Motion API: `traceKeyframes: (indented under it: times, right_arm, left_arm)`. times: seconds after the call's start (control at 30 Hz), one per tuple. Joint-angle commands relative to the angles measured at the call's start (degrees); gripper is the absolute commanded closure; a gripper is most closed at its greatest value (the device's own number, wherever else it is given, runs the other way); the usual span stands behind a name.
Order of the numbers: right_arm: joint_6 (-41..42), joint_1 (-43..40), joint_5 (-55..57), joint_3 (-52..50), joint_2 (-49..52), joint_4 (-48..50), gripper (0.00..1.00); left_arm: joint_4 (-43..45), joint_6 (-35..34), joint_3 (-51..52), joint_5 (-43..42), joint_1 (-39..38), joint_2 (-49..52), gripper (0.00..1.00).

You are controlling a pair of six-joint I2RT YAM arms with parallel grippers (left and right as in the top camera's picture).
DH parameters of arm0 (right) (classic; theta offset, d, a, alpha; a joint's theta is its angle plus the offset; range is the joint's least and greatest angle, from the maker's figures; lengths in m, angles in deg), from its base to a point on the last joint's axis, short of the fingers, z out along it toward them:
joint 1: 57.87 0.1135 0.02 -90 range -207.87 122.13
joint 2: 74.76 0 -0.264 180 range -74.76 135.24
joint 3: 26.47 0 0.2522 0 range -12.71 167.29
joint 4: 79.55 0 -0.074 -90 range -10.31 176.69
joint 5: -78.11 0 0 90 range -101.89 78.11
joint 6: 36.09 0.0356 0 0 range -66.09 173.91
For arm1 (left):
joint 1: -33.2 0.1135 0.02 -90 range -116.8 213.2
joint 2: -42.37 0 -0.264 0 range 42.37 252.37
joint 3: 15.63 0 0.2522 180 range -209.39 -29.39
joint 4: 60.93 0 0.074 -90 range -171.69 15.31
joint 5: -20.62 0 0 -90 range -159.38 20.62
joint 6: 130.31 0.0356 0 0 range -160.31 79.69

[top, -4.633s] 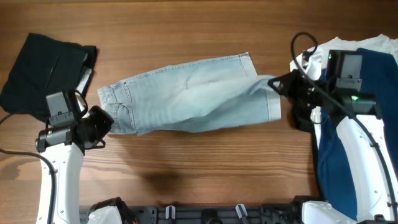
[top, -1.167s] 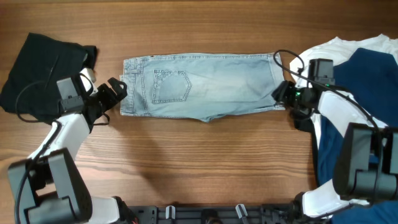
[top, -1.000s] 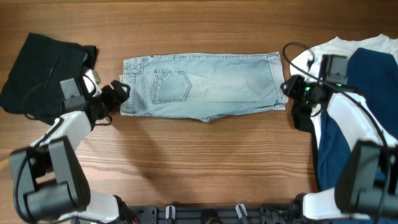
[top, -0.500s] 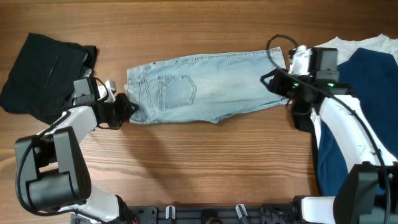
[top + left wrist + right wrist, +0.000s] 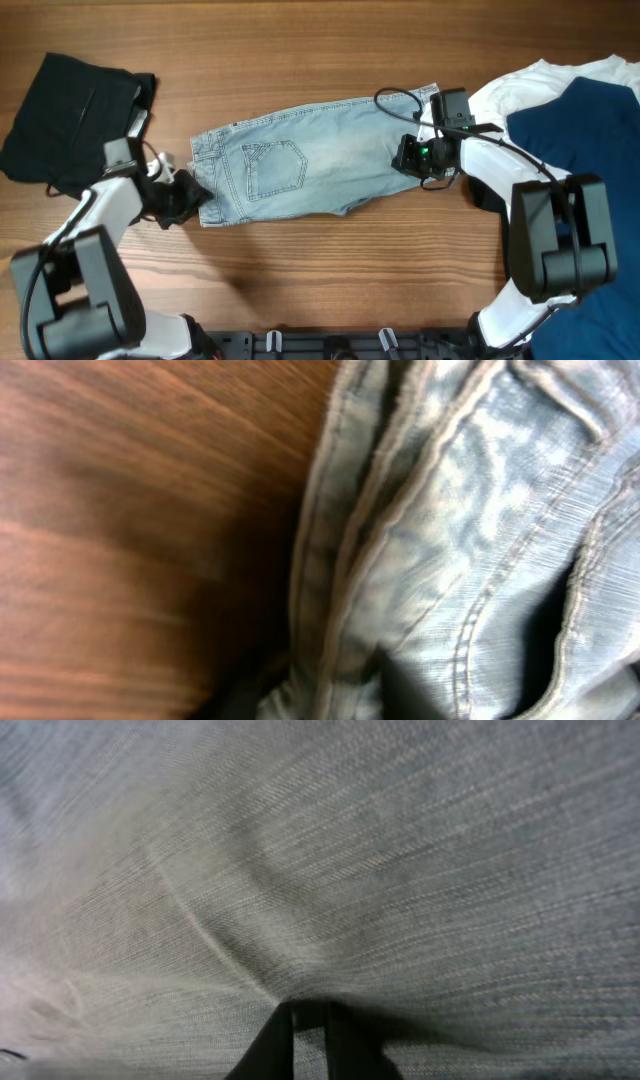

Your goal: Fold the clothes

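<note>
Right gripper (image 5: pixel 408 160) sits at the right end of the denim shorts (image 5: pixel 310 165), a little right of the frame's centre in the overhead view; in its own wrist view the dark fingertips (image 5: pixel 283 1038) stand close together at the bottom edge with a pinch of pale cloth between them, and creases fan out from that spot, so it is clamped on the denim; left gripper (image 5: pixel 183 200) lies at the lower left corner of the shorts, by the waistband (image 5: pixel 205 180), and it is partly parted, and its wrist view shows the stitched waistband (image 5: pixel 340 560), blurred, against the brown tabletop (image 5: pixel 130 510); the shorts lie across the middle of the tabletop (image 5: pixel 300 50), slightly tilted, waistband end lower at left, leg end higher at right, one back pocket (image 5: pixel 275 168) facing up; a black garment (image 5: pixel 75 115) lies at the upper left, apart from the shorts; at the right edge a navy garment (image 5: pixel 570 130) rests over a white garment (image 5: pixel 530 85).
</note>
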Motion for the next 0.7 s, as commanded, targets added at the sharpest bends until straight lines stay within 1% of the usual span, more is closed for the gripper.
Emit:
traceKeyframes:
  times: [0.0, 0.03, 0.1, 0.2, 0.3, 0.37, 0.43, 0.5, 0.57, 0.6, 0.63, 0.67]
  right_arm:
    - [2.9, 0.5, 3.0, -1.1, 6.7, -2.5, 0.92]
    - [3.0, 0.5, 3.5, -1.1, 7.4, -3.3, 0.93]
    - [3.1, 0.5, 4.5, -1.1, 7.6, -3.9, 0.93]
    - [2.9, 0.5, 5.3, -1.1, 7.5, -3.9, 0.94]
    - [2.9, 0.5, 5.3, -1.1, 7.5, -3.8, 0.94]
    - [2.8, 0.5, 5.3, -1.1, 7.5, -3.8, 0.94]
    - [2.9, 0.5, 5.3, -1.1, 7.5, -3.7, 0.94]
    - [2.9, 0.5, 5.3, -1.1, 7.5, -3.7, 0.94]
    - [2.9, 0.5, 5.3, -1.1, 7.5, -3.7, 0.95]
    - [2.9, 0.5, 5.3, -1.1, 7.5, -3.7, 0.95]
    - [2.9, 0.5, 5.3, -1.1, 7.5, -3.7, 0.95]
    - [2.9, 0.5, 5.3, -1.1, 7.5, -3.7, 0.95]
  left_arm:
    - [0.0, 1.5, 1.1, 2.7, 2.2, -3.9, 0.25]
    - [0.3, 2.5, 1.1, 2.0, 2.2, -4.1, 0.19]
    - [0.8, 5.1, 1.1, 0.4, 1.7, -3.8, 0.14]
    - [3.5, 5.9, 1.1, -0.5, 0.5, -2.6, 0.1]
    - [7.7, 5.9, 1.1, -0.7, -1.8, 0.0, 0.1]
    - [9.6, 5.6, 1.1, -2.5, -3.5, 2.7, 0.13]
    - [10.5, 5.2, 1.1, -3.1, -4.9, 5.4, 0.17]
    - [10.6, 5.0, 1.1, -3.1, -6.1, 8.1, 0.25]
    - [10.7, 5.0, 1.1, -3.0, -6.7, 10.5, 0.38]
    - [11.1, 5.0, 1.1, -3.0, -6.8, 11.5, 0.49]
    - [11.6, 5.0, 1.1, -3.0, -6.8, 12.2, 0.55]
    - [12.0, 5.0, 1.1, -3.1, -6.8, 12.6, 0.64]
